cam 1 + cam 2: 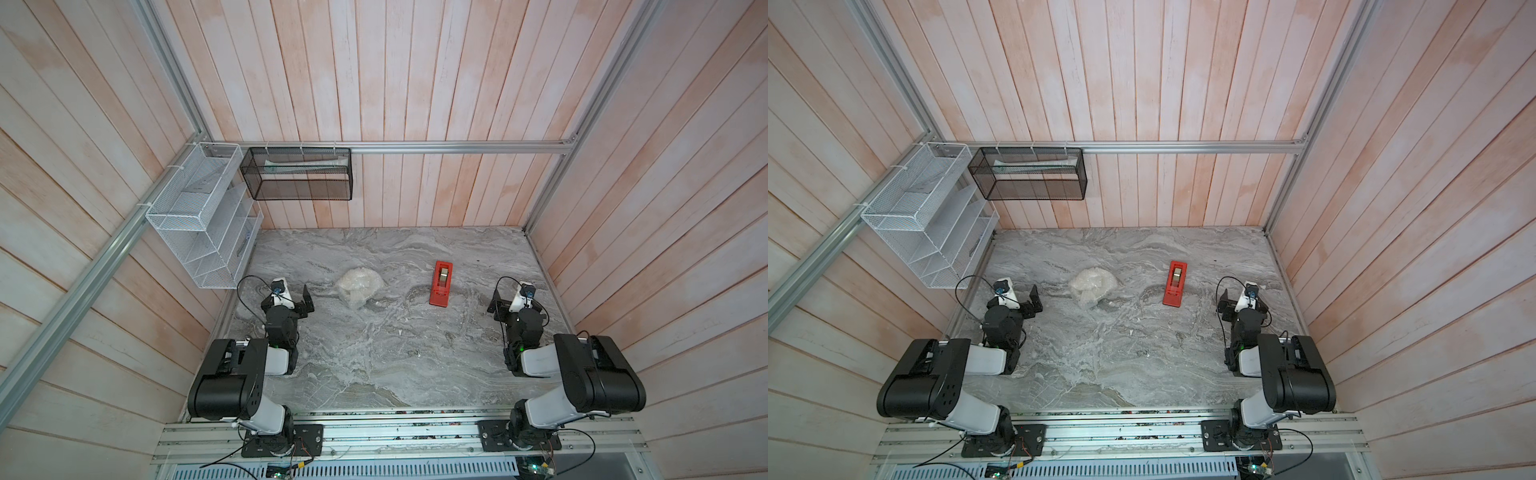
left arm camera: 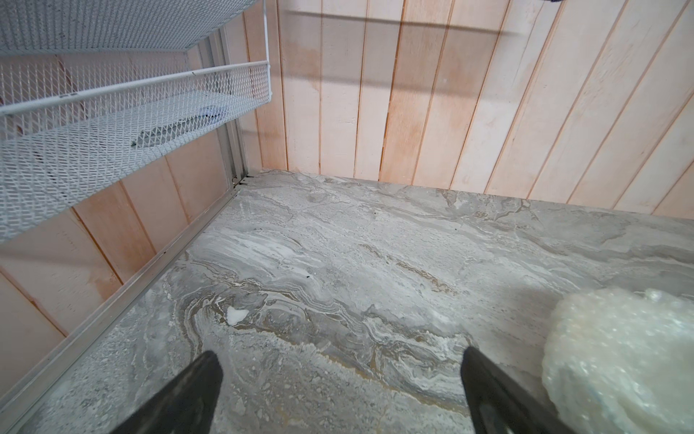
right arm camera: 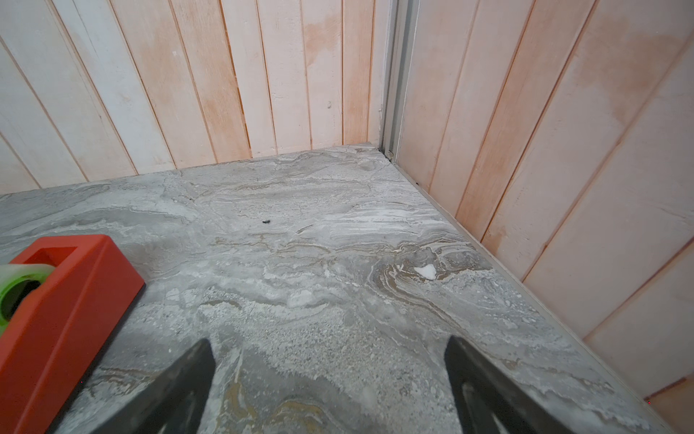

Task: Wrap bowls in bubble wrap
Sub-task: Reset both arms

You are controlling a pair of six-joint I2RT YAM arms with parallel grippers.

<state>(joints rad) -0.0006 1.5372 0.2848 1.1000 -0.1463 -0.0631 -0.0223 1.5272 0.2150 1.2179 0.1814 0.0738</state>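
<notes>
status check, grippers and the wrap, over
Both open, empty: left gripper, right gripper. On table, bubble wrap bundled up; bowl not visible. Nothing blocking; red tape dispenser sits apart.

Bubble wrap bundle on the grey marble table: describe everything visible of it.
The whitish, translucent, crinkly bubble wrap is bunched into a rounded lump, with a clearer loose end at its near edge. It rests on the grey marble table, toward the robot's left side, and only the table appears to touch it. What it encloses, if anything, is hidden; no pattern shows through.
</notes>
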